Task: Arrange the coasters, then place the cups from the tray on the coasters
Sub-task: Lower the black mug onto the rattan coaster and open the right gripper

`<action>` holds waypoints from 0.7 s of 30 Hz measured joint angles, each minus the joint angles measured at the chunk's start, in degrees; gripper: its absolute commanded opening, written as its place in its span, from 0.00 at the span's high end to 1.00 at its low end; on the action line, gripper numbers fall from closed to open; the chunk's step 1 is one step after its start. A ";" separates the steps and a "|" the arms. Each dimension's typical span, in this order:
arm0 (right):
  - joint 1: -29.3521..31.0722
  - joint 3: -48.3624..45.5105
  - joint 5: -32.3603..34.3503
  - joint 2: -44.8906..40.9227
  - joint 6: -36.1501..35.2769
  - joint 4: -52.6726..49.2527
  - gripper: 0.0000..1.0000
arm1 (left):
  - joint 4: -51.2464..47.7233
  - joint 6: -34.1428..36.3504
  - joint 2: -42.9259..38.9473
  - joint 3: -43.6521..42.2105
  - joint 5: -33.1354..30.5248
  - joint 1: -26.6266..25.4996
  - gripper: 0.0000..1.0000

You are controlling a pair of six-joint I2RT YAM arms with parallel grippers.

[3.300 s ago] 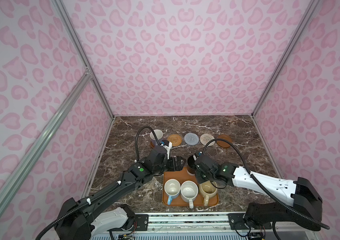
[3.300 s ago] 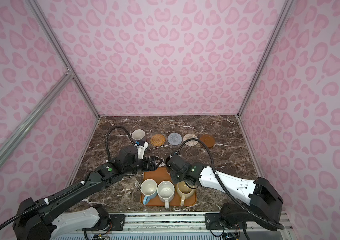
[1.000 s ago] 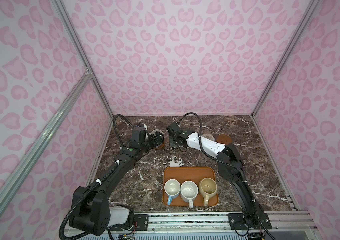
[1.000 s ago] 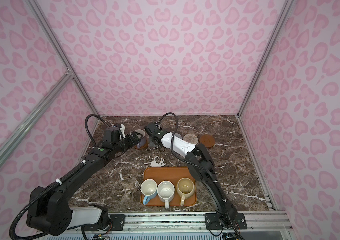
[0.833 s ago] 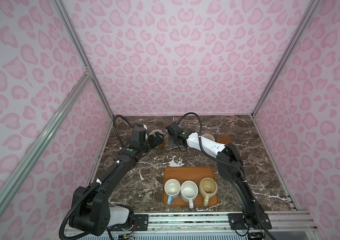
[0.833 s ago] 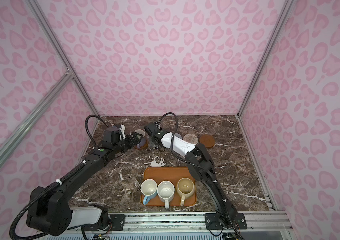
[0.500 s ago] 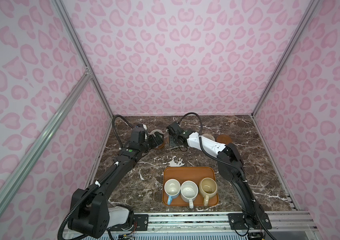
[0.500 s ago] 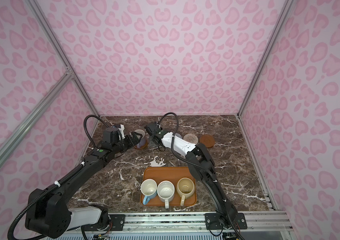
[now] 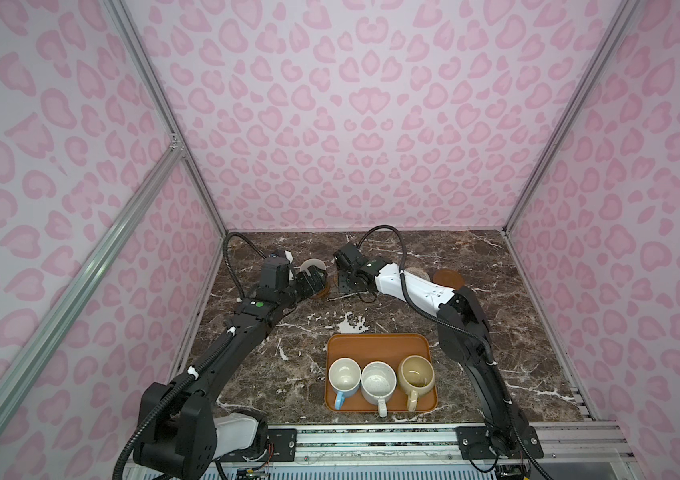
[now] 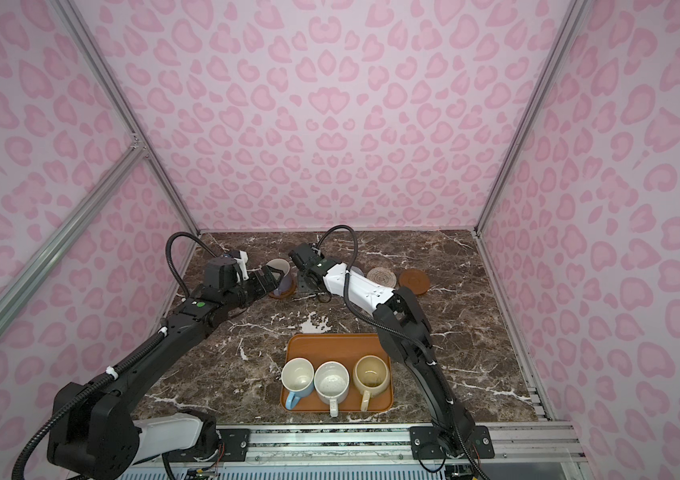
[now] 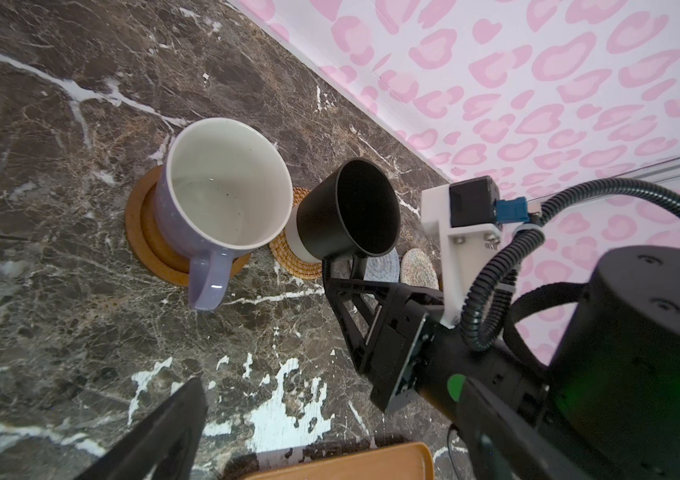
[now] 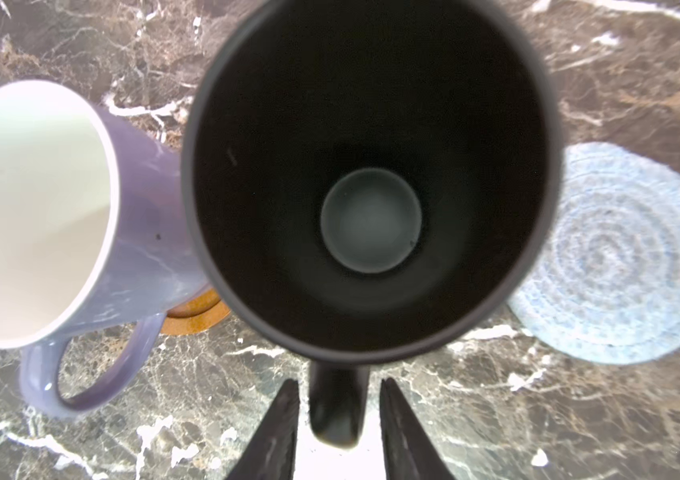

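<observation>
Three cups [image 9: 378, 380] sat on the tray [image 9: 375, 345]
Release step: the right gripper [image 12: 338, 388] stood parted around the handle of the black mug [image 11: 346, 208], set on the orange woven coaster [image 11: 286, 259]; left gripper [image 9: 314, 280] open, empty; next: straight withdrawal

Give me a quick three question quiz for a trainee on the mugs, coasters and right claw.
1. True or false: three mugs stand on the tray.
2. The black mug stands on which woven coaster? A orange, B grey-blue, C cream.
3. Does the right claw grip the black mug's handle?
Key: 1 true. 2 A, the orange coaster. 3 no, its fingers stand apart beside it.
</observation>
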 measured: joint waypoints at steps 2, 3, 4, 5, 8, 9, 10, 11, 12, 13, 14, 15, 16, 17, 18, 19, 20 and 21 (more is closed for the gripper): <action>0.11 -0.79 0.13 -0.96 0.02 -0.46 0.55 | -0.02 0.00 -0.20 -0.15 0.04 -0.07 0.04; 0.20 -1.25 0.46 -1.79 0.04 -0.66 0.51 | -0.09 0.00 -0.33 -0.20 0.07 -0.11 0.04; 0.33 -1.73 0.59 -2.84 0.04 -0.46 0.45 | -0.24 0.00 -0.48 -0.22 0.07 -0.11 0.04; 0.46 -2.25 0.76 -3.78 -0.02 -0.37 0.40 | -0.28 0.02 -0.70 -0.26 0.07 -0.13 0.04; 0.98 -5.09 1.40 -7.50 -0.15 0.07 0.04 | -0.83 0.04 -1.86 -0.28 -0.04 -0.37 0.04; 1.01 -6.32 1.55 -8.87 -0.15 0.11 0.02 | -1.09 0.07 -2.32 -0.26 -0.11 -0.55 0.04; 1.14 -7.89 1.77 -10.64 -0.28 0.44 0.02 | -1.55 0.13 -2.84 -0.26 -0.15 -0.83 0.04; 1.38 -8.98 1.97 -12.02 -1.09 0.44 0.02 | -2.08 0.24 -3.28 -0.26 -0.55 -1.14 0.04; 1.60 -10.36 2.21 -13.81 -1.01 0.52 0.02 | -2.89 0.31 -3.87 -0.28 -1.05 -1.49 0.04; 1.73 -11.72 2.60 -15.47 -1.03 0.92 0.02 | -3.69 0.50 -4.68 -0.33 -1.40 -1.92 0.04; 1.84 -12.96 2.84 -16.90 -1.05 1.29 0.02 | -3.98 0.52 -5.35 -0.48 -1.62 -2.21 0.04; 2.05 -14.38 3.02 -18.51 -1.25 1.53 0.02 | -4.52 0.57 -6.32 -0.66 -2.05 -2.58 0.04; 2.10 -16.02 3.17 -20.26 -1.49 2.05 0.02 | -5.33 0.68 -7.39 -0.81 -2.49 -2.97 0.04; 2.19 -17.57 3.21 -21.79 -1.60 2.64 0.02 | -5.95 0.74 -8.28 -0.94 -2.60 -3.34 0.04; 2.32 -19.43 3.32 -23.61 -1.92 2.93 0.01 | -7.08 1.18 -9.33 -1.01 -2.89 -3.87 0.04; 2.40 -21.18 3.41 -25.31 -2.45 3.10 0.02 | -8.35 1.46 -10.36 -1.01 -3.34 -4.44 0.04; 2.49 -23.12 3.43 -27.36 -2.97 3.34 0.02 | -9.73 1.75 -11.50 -0.98 -4.42 -5.25 0.04; 2.69 -25.00 3.48 -29.42 -3.69 3.74 0.02 | -11.50 2.29 -12.44 -0.79 -4.85 -6.21 0.04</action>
